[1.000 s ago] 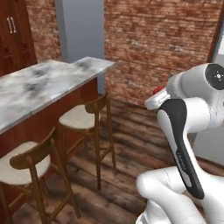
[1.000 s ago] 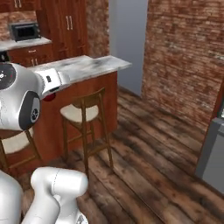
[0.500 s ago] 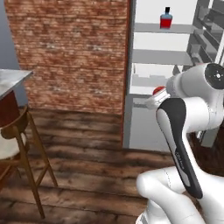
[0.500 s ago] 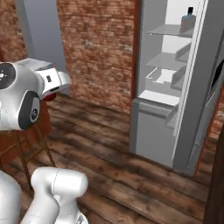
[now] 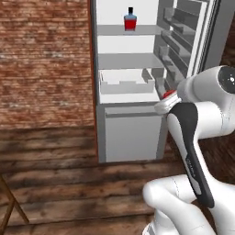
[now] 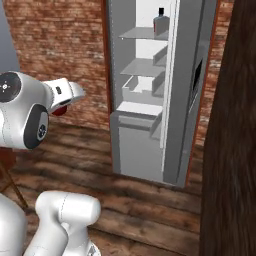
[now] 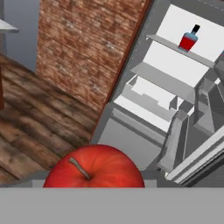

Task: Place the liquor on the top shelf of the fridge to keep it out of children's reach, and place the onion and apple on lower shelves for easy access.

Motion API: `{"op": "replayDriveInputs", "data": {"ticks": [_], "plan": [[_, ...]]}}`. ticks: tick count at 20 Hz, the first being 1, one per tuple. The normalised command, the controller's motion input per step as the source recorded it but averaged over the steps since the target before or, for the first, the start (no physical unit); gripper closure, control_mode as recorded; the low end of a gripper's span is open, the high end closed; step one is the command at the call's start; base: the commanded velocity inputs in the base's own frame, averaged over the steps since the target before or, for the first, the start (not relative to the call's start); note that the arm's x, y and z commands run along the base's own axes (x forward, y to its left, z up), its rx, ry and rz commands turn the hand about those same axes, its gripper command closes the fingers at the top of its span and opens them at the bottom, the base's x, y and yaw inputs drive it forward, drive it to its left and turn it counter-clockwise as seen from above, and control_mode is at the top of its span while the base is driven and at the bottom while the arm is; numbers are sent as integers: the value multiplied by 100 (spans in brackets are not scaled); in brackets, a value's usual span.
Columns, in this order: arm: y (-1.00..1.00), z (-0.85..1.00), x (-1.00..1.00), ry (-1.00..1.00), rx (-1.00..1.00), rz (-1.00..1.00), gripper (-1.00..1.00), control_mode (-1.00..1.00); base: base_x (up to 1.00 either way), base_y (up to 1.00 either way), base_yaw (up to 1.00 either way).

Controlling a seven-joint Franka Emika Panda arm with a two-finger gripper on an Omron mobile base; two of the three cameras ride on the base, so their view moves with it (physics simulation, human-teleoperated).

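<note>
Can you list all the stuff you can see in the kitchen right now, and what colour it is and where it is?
liquor: one, red body with black cap, standing on the top shelf of the fridge.
fridge: one, grey with white inside, door open, ahead of the robot.
lower shelves: grey boards below the top one, nothing on them.
apple: one, dark red, close in front of the hand camera, held at the gripper.
brick wall: reddish, left of the fridge.
wooden floor: brown planks.
gripper: one, on the white arm, closed on the apple.
</note>
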Motion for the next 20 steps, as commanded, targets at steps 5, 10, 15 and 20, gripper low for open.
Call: {"op": "replayDriveInputs", "data": {"ticks": [5, 10, 15, 20], "plan": [[0, 0, 0, 0, 0, 0, 100, 100, 67, 7, -18], [0, 0, 0, 0, 0, 0, 100, 100, 84, 2, -15], [0, 0, 0, 0, 0, 0, 100, 100, 79, 9, -15], [0, 0, 0, 0, 0, 0, 100, 100, 61, 37, -15]]}}
